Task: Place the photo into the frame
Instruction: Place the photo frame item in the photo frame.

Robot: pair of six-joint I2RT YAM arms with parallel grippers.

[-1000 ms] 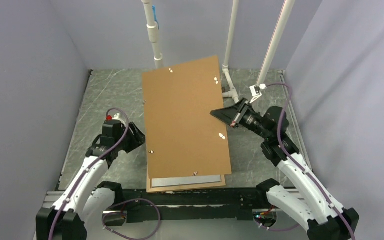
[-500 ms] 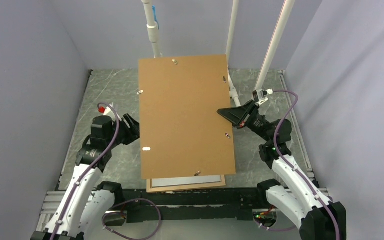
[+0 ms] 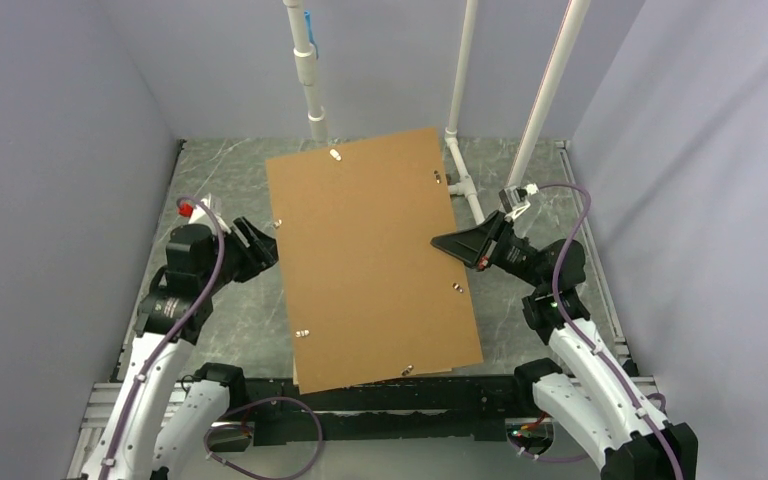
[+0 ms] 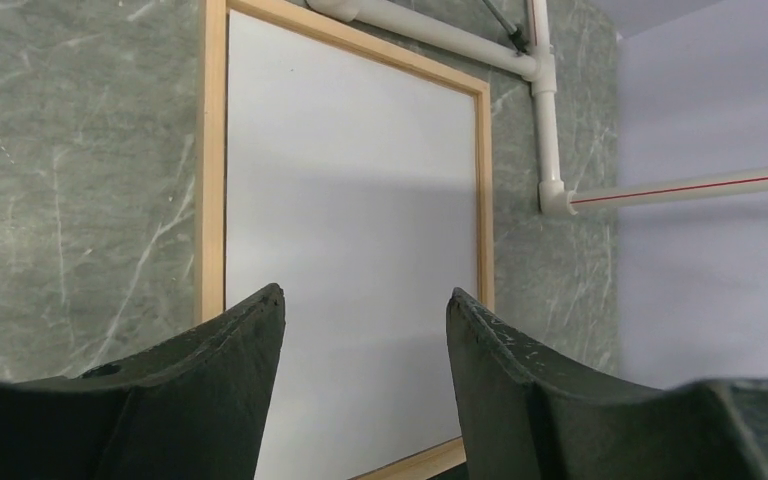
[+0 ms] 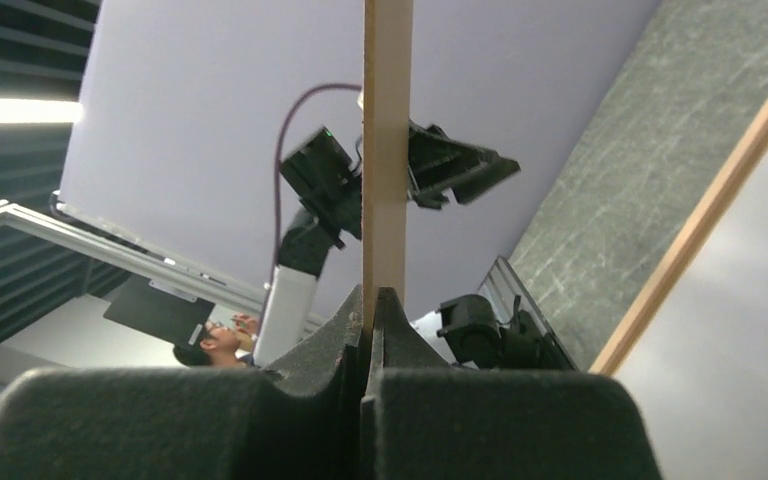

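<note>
The right gripper (image 3: pixel 445 242), at the right centre of the overhead view, is clenched on the right edge of a large plain brown rectangular backing board (image 3: pixel 370 270). In its own wrist view the black fingers (image 5: pixel 340 335) meet at the bottom centre. The board stands edge-on between them and runs straight up the picture.

The board is held up off the table and skewed a little. Its far edge reaches toward the upper middle of the overhead view and its near edge toward the bottom centre. Small metal tabs are dotted near its rim.

The left gripper (image 3: pixel 260 245) sits just beside the board's left edge, at the left centre of that view. Its two black fingers (image 4: pixel 210 380) stand apart at the bottom of the left wrist picture with nothing between them. From above it is hard to tell whether they touch the board.

Past those fingers, a thin light-wood rectangular frame (image 4: pixel 210 160) lies flat on the grey-green marbled table (image 4: pixel 80 150) and takes up the middle of the picture. Inside its narrow tan borders lies the photo (image 4: pixel 350 200), a large rectangular sheet with its plain white back up, filling the opening. White plastic pipes (image 4: pixel 545 100) run along the upper right, just beyond the frame's far end. In the overhead view the raised board hides nearly all of the frame and photo.
</note>
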